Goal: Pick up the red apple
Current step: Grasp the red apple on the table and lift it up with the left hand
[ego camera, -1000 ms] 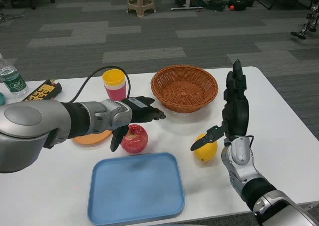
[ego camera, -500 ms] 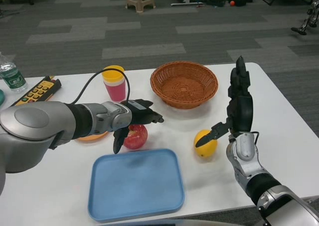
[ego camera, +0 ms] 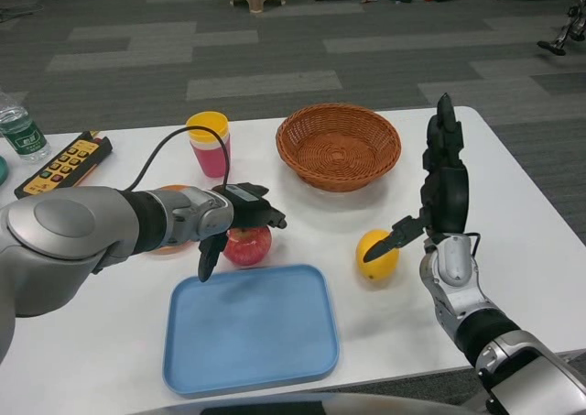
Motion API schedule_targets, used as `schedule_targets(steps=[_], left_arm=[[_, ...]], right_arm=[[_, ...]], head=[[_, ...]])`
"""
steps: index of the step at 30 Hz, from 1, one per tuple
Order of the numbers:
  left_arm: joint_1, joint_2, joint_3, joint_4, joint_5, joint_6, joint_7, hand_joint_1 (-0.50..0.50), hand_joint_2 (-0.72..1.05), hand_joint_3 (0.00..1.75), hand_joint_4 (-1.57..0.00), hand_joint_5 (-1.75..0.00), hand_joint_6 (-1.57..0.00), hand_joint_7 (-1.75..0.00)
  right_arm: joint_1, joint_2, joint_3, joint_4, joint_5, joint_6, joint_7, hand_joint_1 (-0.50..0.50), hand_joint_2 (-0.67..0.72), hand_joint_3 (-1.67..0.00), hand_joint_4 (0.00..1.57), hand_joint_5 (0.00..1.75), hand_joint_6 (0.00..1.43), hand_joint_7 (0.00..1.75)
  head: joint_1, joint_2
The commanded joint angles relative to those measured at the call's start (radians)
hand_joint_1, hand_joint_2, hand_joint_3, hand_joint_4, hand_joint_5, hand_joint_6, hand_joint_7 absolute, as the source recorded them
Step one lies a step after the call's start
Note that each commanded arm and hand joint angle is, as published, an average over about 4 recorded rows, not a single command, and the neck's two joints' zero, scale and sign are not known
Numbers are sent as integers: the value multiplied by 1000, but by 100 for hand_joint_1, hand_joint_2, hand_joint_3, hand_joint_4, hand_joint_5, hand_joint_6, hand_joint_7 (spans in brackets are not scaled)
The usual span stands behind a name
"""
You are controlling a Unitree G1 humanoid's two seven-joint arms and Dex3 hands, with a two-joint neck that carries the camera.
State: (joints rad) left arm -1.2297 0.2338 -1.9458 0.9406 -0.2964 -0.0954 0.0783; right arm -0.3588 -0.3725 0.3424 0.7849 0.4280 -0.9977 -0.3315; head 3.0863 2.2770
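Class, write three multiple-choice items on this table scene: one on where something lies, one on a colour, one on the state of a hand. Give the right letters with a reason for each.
1. Where does the red apple lie?
A. in the wicker basket
B. on the table just beyond the blue tray
C. on the blue tray

2. What colour is the fruit by the right hand?
A. yellow
B. green
C. purple

3. How is the right hand?
A. gripping the fruit
B. flat on the table
C. raised, holding nothing

Answers: 1 B, the apple sits under the left hand past the tray's far edge; 2 A, it is plainly yellow; 3 C, its fingers point up, apart.
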Motion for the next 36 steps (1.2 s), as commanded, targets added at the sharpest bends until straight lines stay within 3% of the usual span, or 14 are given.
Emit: schedule_targets(steps=[1, 7, 11, 15, 25, 36], left_arm=[[25, -6, -11, 16, -7, -6, -2, -50, 1, 9, 0, 0, -48, -14], [39, -9, -24, 41, -29, -6, -2, -50, 12, 9, 0, 0, -51, -14], [43, -13, -25, 52, -30, -6, -2, -50, 32, 9, 0, 0, -53, -14], [49, -13, -25, 58, -33, -6, -2, -50, 34, 9, 0, 0, -55, -14], [63, -17, -8, 73, -67, -6, -12, -50, 83, 9, -4, 0, -54, -19], [73, -14, 16, 104, -102, -6, -27, -50, 96, 9, -4, 0, -52, -21]], right_arm=[[8, -15, -1, 4, 6, -2, -1, 4, 71, 0, 0, 0, 0, 0], [9, -18, 0, 5, 6, -2, -1, 4, 66, 0, 0, 0, 0, 0], [9, -19, 1, 7, 6, -2, -1, 4, 72, 0, 0, 0, 0, 0], [11, -19, 0, 4, 8, -2, -1, 4, 71, 0, 0, 0, 0, 0], [28, -16, -5, -8, 8, -2, -1, 4, 72, 0, 0, 0, 0, 0], [29, -13, -5, -7, 8, -2, -1, 3, 71, 0, 0, 0, 0, 0]], head=[[4, -4], [8, 4], [6, 8], [8, 10], [15, 23], [24, 19]])
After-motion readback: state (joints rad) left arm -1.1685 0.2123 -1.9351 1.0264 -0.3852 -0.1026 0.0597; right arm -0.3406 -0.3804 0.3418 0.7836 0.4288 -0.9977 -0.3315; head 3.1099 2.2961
